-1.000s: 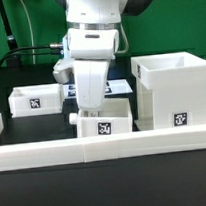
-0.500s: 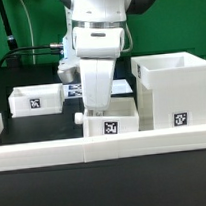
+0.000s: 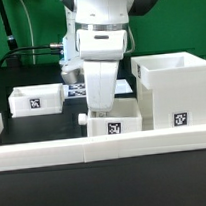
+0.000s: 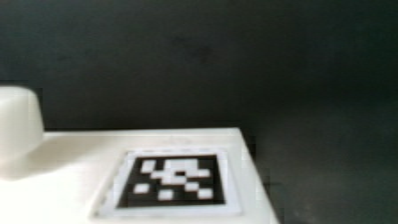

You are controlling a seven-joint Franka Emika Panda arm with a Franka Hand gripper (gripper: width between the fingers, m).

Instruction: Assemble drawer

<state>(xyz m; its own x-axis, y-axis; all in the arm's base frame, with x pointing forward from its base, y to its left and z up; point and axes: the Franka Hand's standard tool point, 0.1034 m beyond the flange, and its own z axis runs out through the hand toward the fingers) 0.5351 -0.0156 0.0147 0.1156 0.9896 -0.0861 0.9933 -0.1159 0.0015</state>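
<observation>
In the exterior view a small white tray [image 3: 115, 123] with a square tag and a side knob [image 3: 82, 120] sits at the middle, just behind the low wall. My gripper [image 3: 104, 109] reaches down into it from above, closed on its wall; the fingertips are hidden. The tall white housing [image 3: 175, 85] stands close on the exterior view's right of the tray, open at the top. A second tagged tray [image 3: 35, 98] sits at the left. The wrist view shows the held tray's tagged face [image 4: 175, 180] and a white rounded bit [image 4: 16, 115] over the dark table.
A long low white border wall [image 3: 55, 151] runs across the front. The marker board [image 3: 74, 90] lies flat behind the arm. Cables and a green backdrop are at the back left. Dark table [image 3: 52, 120] lies between the two trays.
My gripper and the middle tray have moved toward the exterior view's right, closer to the housing. The left tray and the housing have not moved.
</observation>
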